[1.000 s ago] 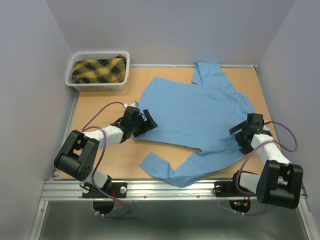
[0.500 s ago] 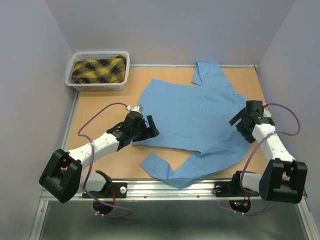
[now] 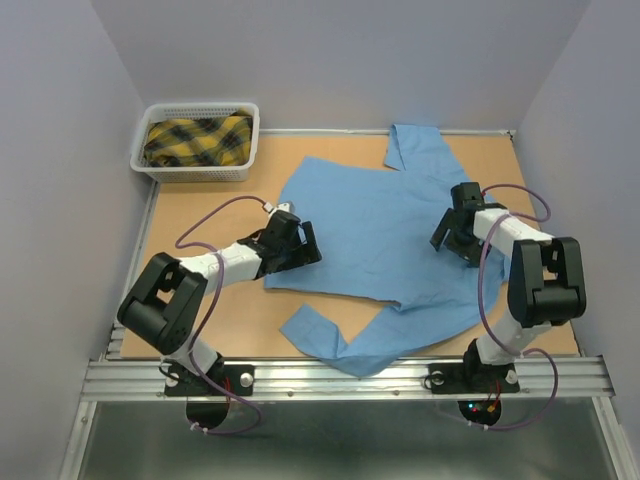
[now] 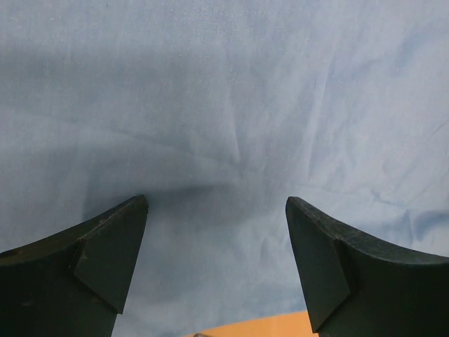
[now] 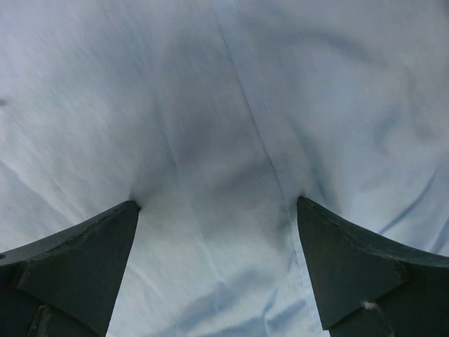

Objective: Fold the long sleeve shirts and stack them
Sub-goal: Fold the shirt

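Grey walls are boxing in your tan table (image 3: 200,205). Top view: the light blue shirt (image 3: 385,225) is lying spread over the centre and right of the tabletop, one sleeve reaching to the far edge, the other bunching toward the near edge. A white basket (image 3: 196,172) w/ a yellow-and-black plaid cloth (image 3: 200,138) is sitting at the far left corner, well apart from the shirt. Your left gripper (image 3: 305,246) is hovering at the shirt's left edge, and your right gripper (image 3: 450,243) is hanging over its right side.

Left wrist view: both fingers (image 4: 105,246) are standing wide apart, nothing btwn them, blue fabric filling the frame and a sliver of table showing at the bottom.

Right wrist view: the fingers (image 5: 77,260) are spreading wide too, gripping nothing, w/ a seam of the shirt running btwn them.
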You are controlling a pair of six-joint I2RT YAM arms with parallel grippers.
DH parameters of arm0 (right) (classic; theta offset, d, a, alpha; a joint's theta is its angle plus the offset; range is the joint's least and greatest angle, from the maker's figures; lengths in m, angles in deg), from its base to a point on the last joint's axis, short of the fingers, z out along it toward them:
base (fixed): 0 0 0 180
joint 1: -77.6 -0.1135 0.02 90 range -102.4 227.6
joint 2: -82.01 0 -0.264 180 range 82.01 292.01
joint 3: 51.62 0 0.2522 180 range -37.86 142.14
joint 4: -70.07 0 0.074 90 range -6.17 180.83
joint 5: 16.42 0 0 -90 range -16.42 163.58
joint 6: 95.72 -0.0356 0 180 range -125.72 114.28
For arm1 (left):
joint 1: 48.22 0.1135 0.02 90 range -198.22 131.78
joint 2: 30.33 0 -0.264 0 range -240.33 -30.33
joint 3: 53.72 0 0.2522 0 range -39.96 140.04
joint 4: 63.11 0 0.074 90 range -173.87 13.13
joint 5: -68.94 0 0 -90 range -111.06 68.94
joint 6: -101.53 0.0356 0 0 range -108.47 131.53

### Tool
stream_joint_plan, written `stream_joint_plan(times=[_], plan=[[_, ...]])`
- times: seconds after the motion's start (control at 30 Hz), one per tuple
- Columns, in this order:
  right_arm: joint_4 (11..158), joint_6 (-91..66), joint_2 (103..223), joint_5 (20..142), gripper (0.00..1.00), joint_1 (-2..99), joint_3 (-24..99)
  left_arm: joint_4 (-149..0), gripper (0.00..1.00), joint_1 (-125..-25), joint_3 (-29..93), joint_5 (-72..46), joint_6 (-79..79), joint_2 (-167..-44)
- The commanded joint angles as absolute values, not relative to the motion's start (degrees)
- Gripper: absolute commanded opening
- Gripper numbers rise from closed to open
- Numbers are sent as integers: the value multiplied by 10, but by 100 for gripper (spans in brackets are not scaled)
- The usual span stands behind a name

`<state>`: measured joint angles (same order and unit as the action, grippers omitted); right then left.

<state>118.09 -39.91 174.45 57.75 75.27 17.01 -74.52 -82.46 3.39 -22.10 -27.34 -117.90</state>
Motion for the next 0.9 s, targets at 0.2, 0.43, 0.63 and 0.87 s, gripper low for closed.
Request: stream_joint_plan(times=[0.2, 0.43, 0.63, 0.87], plan=[[1107, -338, 1896, 553, 100, 751, 296, -686, 91, -767, 26, -160, -307, -1274], [1099, -298, 1953, 547, 100, 753, 395, -704, 92, -764, 66, -150, -293, -1269], [1120, -304, 1852, 550, 100, 753, 385, -760, 93, -770, 65, -206, -242, -1153], [1163, -381, 1673, 541, 100, 763, 265, -795, 92, -770, -36, -238, -355, -996]])
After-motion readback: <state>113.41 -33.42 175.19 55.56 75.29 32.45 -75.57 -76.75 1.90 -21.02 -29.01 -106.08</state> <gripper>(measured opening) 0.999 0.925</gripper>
